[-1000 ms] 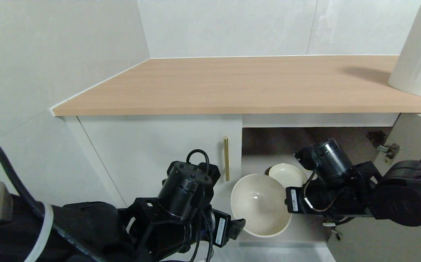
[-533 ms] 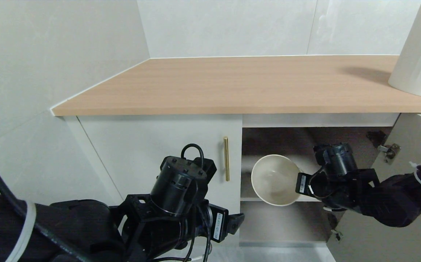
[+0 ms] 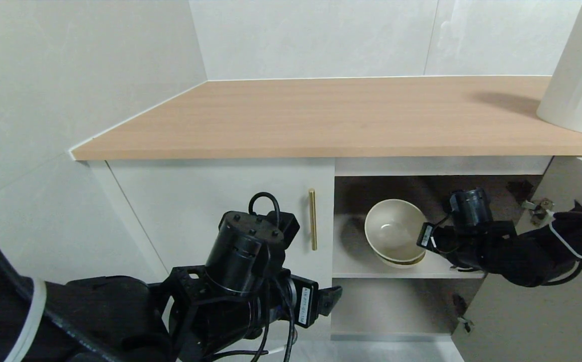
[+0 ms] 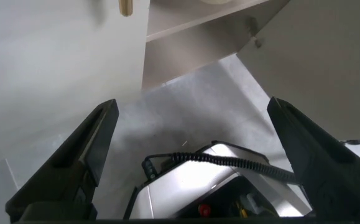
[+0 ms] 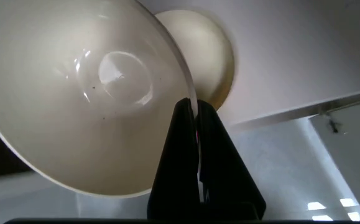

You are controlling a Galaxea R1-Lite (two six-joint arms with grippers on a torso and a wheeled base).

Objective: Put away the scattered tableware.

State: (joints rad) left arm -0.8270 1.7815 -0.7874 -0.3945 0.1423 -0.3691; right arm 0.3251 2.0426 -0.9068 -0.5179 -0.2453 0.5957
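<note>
In the head view a cream bowl (image 3: 393, 230) is held tilted inside the open cabinet, just above a second cream dish (image 3: 402, 261) that rests on the cabinet shelf (image 3: 354, 261). My right gripper (image 3: 424, 237) is shut on the bowl's right rim. The right wrist view shows the bowl (image 5: 86, 93) with a dark finger (image 5: 199, 163) clamped on its rim and the second dish (image 5: 203, 53) behind it on the shelf. Low in front of the closed left door, my left gripper (image 3: 330, 299) holds nothing. Its fingers (image 4: 74, 168) stand wide apart over the floor.
A wooden countertop (image 3: 321, 115) runs above the cabinet, with a white ribbed shade (image 3: 580, 75) at its right end. The left door (image 3: 210, 201) is closed and has a brass handle (image 3: 312, 218). The right door (image 3: 547, 291) hangs open. A lower compartment (image 3: 391, 306) lies below the shelf.
My right arm has carried the bowl farther into the cabinet, over the dish on the shelf. The left arm has barely shifted.
</note>
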